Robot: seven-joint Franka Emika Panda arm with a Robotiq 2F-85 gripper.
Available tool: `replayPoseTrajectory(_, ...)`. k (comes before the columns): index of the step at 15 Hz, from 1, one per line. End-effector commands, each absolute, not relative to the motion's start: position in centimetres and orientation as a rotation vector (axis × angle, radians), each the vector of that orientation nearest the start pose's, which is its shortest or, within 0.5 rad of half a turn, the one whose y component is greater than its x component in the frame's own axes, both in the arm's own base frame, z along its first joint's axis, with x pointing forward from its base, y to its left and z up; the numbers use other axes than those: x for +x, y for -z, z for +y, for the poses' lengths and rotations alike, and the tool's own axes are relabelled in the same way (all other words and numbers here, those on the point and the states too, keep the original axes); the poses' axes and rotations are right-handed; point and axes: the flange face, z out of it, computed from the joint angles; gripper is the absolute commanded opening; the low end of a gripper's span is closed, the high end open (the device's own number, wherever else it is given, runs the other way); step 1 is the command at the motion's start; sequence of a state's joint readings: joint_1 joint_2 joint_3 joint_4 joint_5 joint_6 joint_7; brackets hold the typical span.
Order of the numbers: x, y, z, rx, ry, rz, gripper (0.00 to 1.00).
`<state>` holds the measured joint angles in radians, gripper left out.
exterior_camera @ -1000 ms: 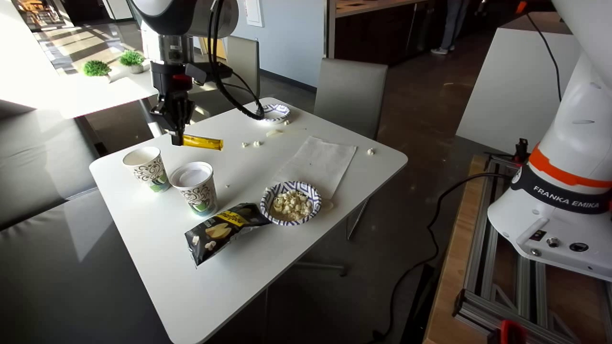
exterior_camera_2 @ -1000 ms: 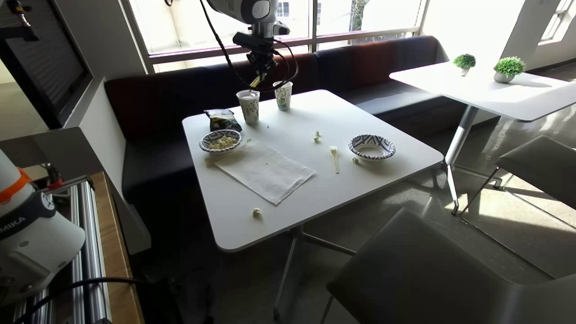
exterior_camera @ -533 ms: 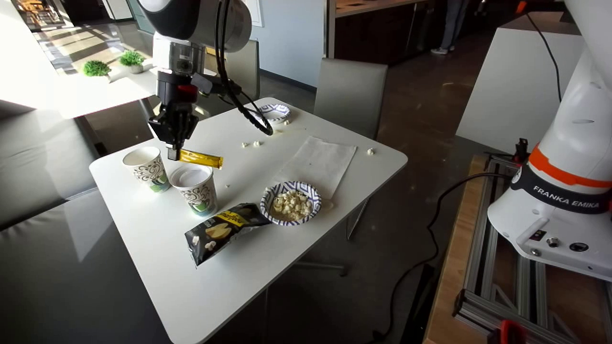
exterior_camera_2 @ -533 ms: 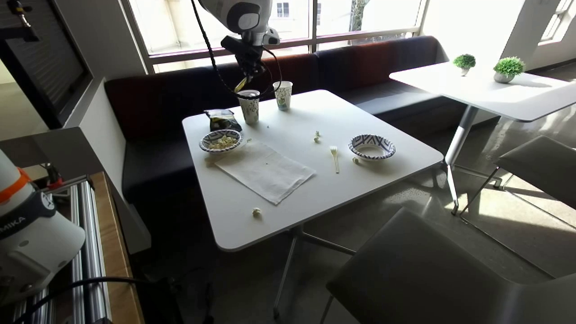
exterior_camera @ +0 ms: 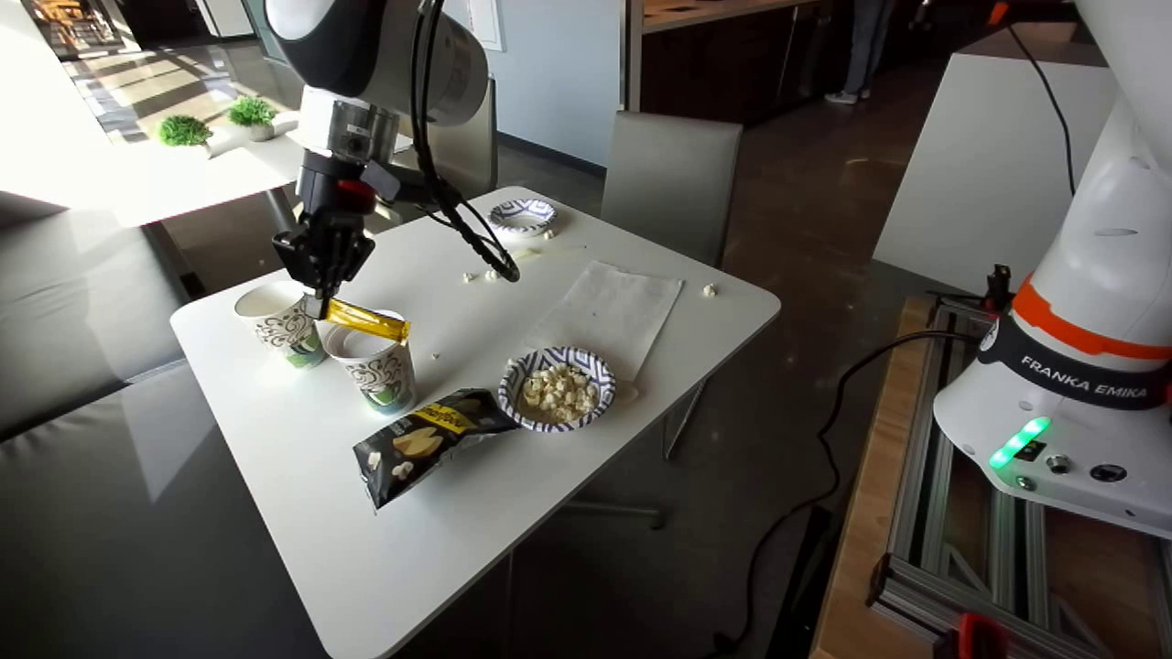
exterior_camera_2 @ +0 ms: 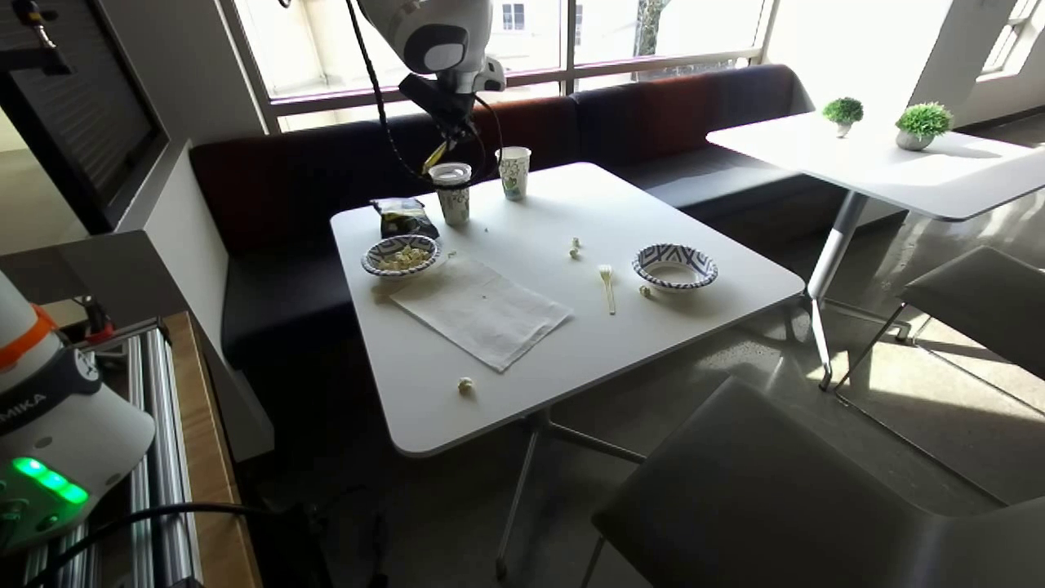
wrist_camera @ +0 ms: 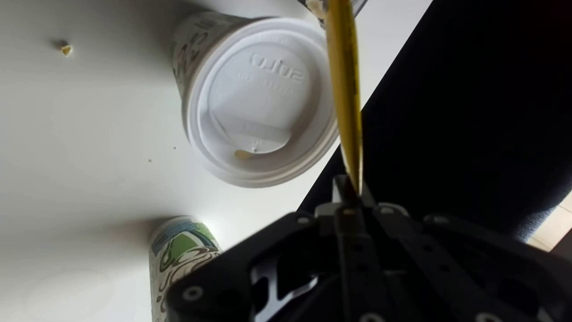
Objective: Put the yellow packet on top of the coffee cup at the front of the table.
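Note:
My gripper [exterior_camera: 317,307] is shut on one end of the yellow packet [exterior_camera: 368,320] and holds it out sideways, slightly tilted, at the height of the coffee cup's top. The coffee cup [exterior_camera: 380,375] stands upright with a white lid. In the wrist view, the packet [wrist_camera: 345,76] runs from the fingertips [wrist_camera: 351,190] past the right edge of the lid [wrist_camera: 263,94], not over its middle. In an exterior view, the packet [exterior_camera_2: 434,157] shows at the left of the cup's top [exterior_camera_2: 454,204], beside the gripper [exterior_camera_2: 449,143]. I cannot tell whether packet and lid touch.
A similar patterned cup without a lid [exterior_camera: 288,328] stands close beside the coffee cup. A black-and-yellow snack bag [exterior_camera: 430,441] and a bowl of popcorn [exterior_camera: 597,368] lie near it. A napkin [exterior_camera_2: 482,318], a fork [exterior_camera_2: 607,287] and another bowl [exterior_camera_2: 675,282] are farther off.
The gripper has come down with the packet to the coffee cup's top, moved left in both exterior views, and tilted. A light on the robot base now shows green.

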<state>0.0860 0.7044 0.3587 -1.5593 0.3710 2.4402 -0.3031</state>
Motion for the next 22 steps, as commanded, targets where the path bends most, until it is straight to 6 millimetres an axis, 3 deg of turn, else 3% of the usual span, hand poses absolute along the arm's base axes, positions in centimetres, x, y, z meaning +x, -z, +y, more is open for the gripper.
replayPoseTrajectory(1,67.6,-26.1,26.7,-2.561,0.233,-0.46,0.0)
replayPoseTrajectory(14,69.8,-24.2,26.7,-2.567,0.244,-0.442,0.0)
replayPoseTrajectory(15,70.0,-24.0,26.7,-2.569,0.246,-0.444,0.09)
replayPoseTrajectory(16,70.1,-23.8,26.6,-2.559,0.24,-0.446,0.27)
replayPoseTrajectory(22,70.7,-23.8,26.1,-2.581,0.272,-0.459,0.72)
